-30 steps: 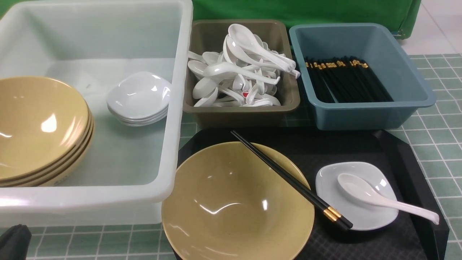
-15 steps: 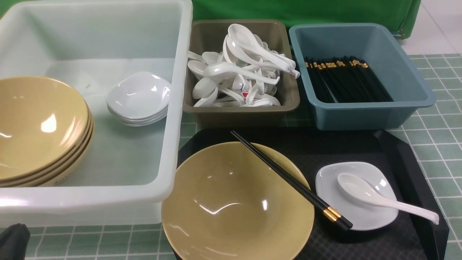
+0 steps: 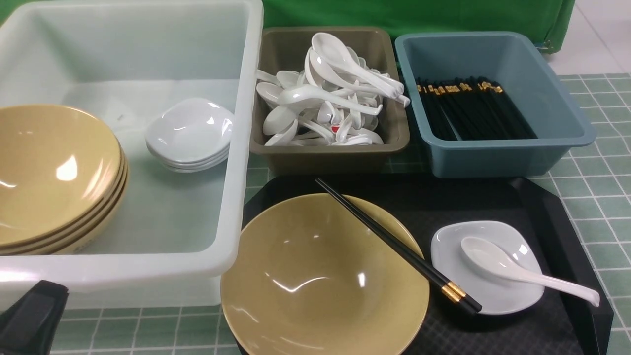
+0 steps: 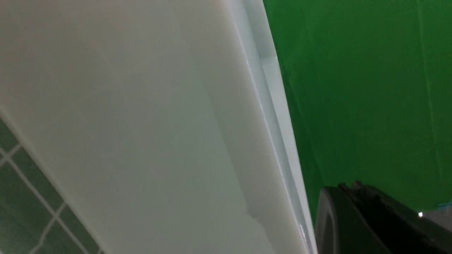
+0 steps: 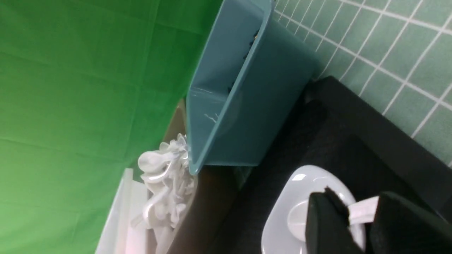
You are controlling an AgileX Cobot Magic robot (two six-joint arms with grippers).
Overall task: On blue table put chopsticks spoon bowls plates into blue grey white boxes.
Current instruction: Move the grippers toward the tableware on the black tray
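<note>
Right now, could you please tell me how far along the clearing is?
Sorted: stacked bowls and plates in the white box, spoons in grey, chopsticks in blue. In hand: nothing; left fingers shut, right fingers open. Remaining: tray's bowl, chopsticks, plate and spoon.

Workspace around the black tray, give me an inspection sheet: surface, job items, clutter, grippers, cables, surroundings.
Surface: green-tiled table, no spills seen
Tray: black tray holding a yellow bowl, chopsticks laid across its rim, and a white dish with a spoon on it
White tub: stacked bowls and dishes
Grey-brown box: heaped spoons
Blue box: chopsticks
Clutter: nothing seen
Left gripper: shut, nothing seen in it
Right gripper: partly open, near the spoon
Cables: nothing seen
Surroundings: green cloth behind the boxes
</note>
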